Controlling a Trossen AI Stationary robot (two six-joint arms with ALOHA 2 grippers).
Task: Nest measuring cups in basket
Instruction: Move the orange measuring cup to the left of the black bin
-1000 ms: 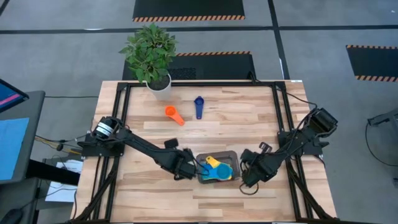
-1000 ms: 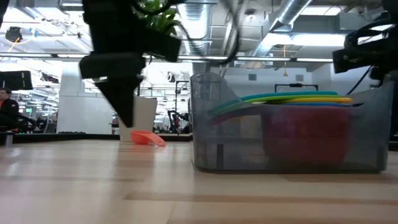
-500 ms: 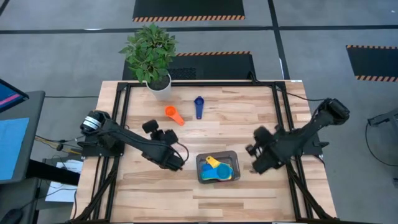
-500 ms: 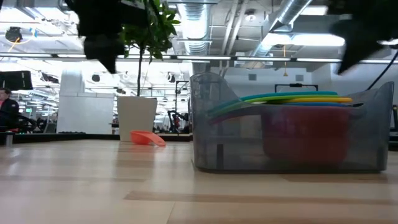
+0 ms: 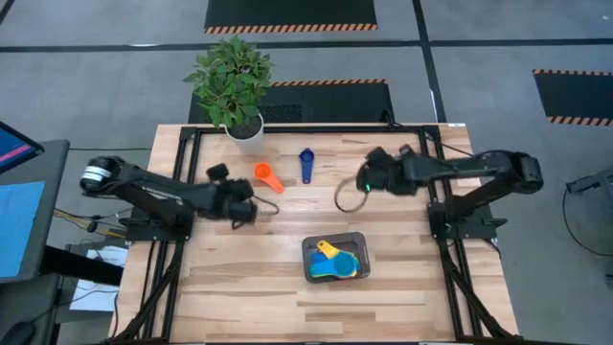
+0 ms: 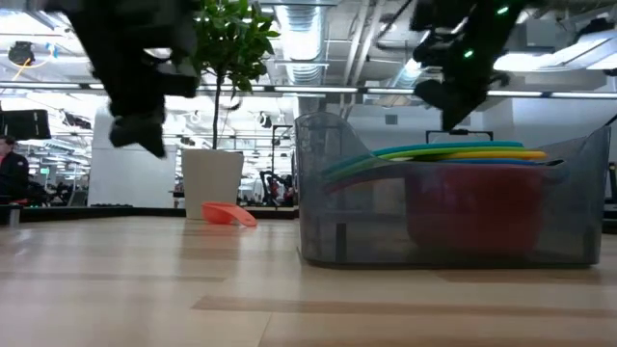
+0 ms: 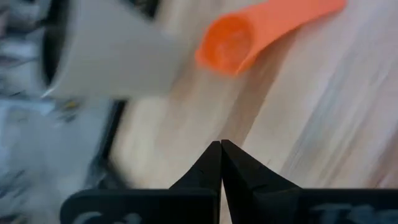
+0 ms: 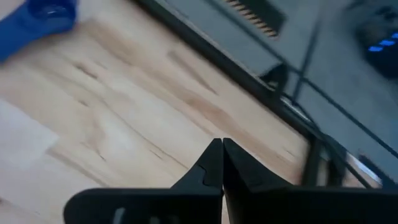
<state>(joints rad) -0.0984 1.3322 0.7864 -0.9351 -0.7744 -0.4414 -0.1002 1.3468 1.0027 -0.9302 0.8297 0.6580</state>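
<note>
Orange cup (image 5: 268,176) at 1 o'clock of left gripper (image 5: 251,207) — both grippers pinched closed, empty; right gripper (image 5: 368,178) at 3 o'clock of dark blue cup (image 5: 306,164).

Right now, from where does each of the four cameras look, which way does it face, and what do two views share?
High: above, facing down; both arms, left gripper, right gripper, dark grey plastic basket.
Low: table height, level; basket wall, arms above.
Left wrist: faces small orange plastic measuring cup, white plant pot; shut fingers.
Right wrist: faces dark blue plastic measuring cup; shut fingers.
Shared: high and left wrist both show the orange cup.
</note>
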